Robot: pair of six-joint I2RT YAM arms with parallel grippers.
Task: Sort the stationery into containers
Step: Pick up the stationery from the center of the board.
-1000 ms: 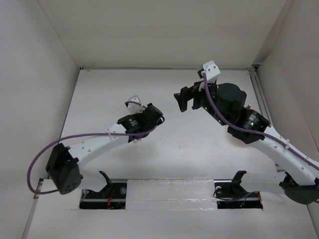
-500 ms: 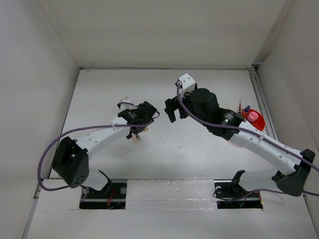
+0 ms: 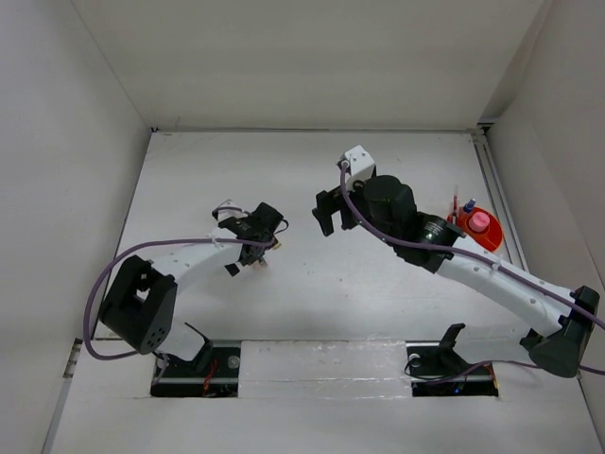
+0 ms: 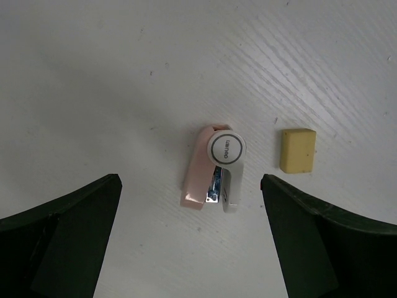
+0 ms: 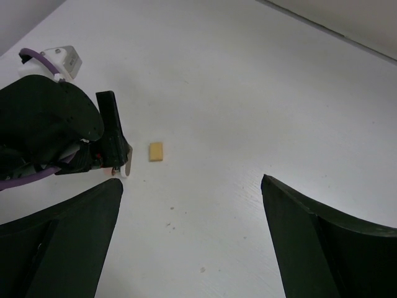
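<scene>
I have the left pincer [image 4: 189, 180] hanging over the bench [image 4: 93, 74] with its jaws spread wide and nothing in them. The pink-white piece [image 4: 214, 169] lies flat right beneath it, about midway between the two fingers, neither of which touches it. That looks to me like a line-up for a straight drop and a close across the piece's narrow width. The tiny tan eraser cube [image 4: 298, 149] sits just beside the piece but clear of it, close under one finger [image 4: 335, 242]. I would watch that side: on the way down that finger could land on the eraser or nudge it.

Further along, the right pincer [image 5: 191, 181] is also gaping and carries nothing. It hovers higher and is tilted toward the left one, so its camera looks across at the eraser and at the other arm's fingers. I read that as waiting clear of its partner rather than working, since nothing lies under it.

Beyond the right pincer, on the side away from the left one and partly behind the right forearm, stands the orange-red cup [image 3: 492, 236]. It holds the pink-capped tube [image 3: 480, 222] and the blue-capped bottle [image 3: 468, 204], with something thin and red poking up at its edge. So some sorting looks done; the piece and the eraser are well apart from the cup and not yet sorted.
</scene>
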